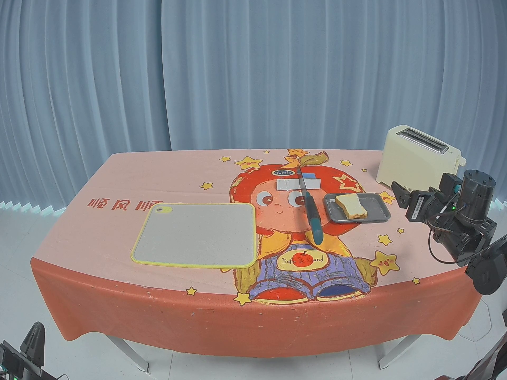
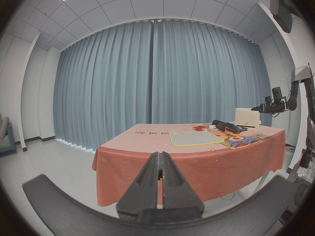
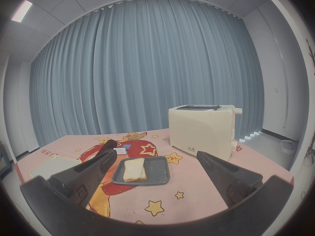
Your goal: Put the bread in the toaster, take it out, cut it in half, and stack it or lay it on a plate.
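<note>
**Item 1.** Bench [image 1: 132, 175], draped in an orange-pink cloth printed with a cartoon figure and stars. It carries items 2 to 6.

**Item 2.** Dark grey rectangular tray [image 1: 376, 209], shallow-rimmed, on the right half of the bench. It is the reference for every place below.

**Item 3.** Pale, roughly square slice of bread [image 1: 351, 206], lying flat inside the tray toward its left end (cut in two, one piece stacked on the other).

**Item 4.** Cream two-slot toaster [image 1: 420, 157], upright, near the tray, behind it and to its right.

**Item 5.** Teal-handled knife [image 1: 315, 222], lying just beside the tray's left edge and apart from it. The blade points away from the robot and crosses a small white-and-blue block [image 1: 298, 184] behind and to the left of the tray.

**Item 6.** Pale grey cutting board with a yellow-green rim [image 1: 195, 234], flat on the bench, well apart from the tray, to its left.

**Item 7.** Right claw [image 1: 401, 199], raised above the bench just to the right of the tray and facing it. The jaws are spread wide and hold nothing.

**Item 8.** Left claw [image 2: 160, 154], well apart from the tray, off the bench's front-left corner and lower than the bench top. The jaws are pressed together with nothing between them.
</note>
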### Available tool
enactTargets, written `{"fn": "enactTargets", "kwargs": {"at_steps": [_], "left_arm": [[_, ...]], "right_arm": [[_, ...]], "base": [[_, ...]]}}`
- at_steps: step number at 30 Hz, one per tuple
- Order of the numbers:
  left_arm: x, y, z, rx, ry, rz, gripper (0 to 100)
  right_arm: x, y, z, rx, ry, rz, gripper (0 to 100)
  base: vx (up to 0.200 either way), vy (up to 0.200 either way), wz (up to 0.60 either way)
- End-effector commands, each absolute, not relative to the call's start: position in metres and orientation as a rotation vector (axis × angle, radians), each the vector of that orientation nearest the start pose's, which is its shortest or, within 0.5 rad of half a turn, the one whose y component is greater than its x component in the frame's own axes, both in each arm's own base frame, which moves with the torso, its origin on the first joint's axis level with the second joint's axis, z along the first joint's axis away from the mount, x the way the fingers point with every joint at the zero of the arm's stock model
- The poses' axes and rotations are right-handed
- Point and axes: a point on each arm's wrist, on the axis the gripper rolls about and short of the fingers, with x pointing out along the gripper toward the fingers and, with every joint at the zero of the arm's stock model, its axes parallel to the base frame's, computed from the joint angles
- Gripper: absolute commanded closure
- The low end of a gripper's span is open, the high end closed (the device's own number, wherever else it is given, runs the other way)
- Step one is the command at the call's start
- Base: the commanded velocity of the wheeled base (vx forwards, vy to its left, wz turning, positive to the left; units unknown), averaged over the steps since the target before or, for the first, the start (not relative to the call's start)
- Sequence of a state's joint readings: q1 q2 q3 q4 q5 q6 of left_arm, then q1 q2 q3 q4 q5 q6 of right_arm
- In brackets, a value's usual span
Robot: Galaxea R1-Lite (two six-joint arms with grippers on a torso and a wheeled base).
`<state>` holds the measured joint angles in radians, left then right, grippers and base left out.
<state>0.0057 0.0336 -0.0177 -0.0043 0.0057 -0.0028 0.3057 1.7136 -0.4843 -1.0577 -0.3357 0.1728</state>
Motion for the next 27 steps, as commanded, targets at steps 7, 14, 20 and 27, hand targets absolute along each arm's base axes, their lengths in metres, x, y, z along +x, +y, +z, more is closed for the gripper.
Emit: {"fn": "enactTargets", "kwargs": {"at_steps": [7, 14, 20, 27], "left_arm": [[-0.020, 0.000, 0.077, -0.003, 0.031, 0.012, 100], [-0.020, 0.000, 0.077, -0.003, 0.031, 0.012, 100], [-0.020, 0.000, 0.077, -0.003, 0.031, 0.012, 100], [-0.020, 0.000, 0.077, -0.003, 0.031, 0.012, 100]], "right_arm": [[0.248, 0.075, 0.123, 0.148, 0.073, -0.019, 0], [0.247, 0.069, 0.127, 0.164, -0.015, -0.027, 0], [0.238, 0.057, 0.130, 0.124, -0.018, -0.060, 0], [0.214, 0.048, 0.127, 0.119, 0.007, -0.074, 0]], "base": [[0.000, 0.000, 0.00], [0.000, 0.000, 0.00], [0.000, 0.000, 0.00], [0.000, 0.000, 0.00]]}}
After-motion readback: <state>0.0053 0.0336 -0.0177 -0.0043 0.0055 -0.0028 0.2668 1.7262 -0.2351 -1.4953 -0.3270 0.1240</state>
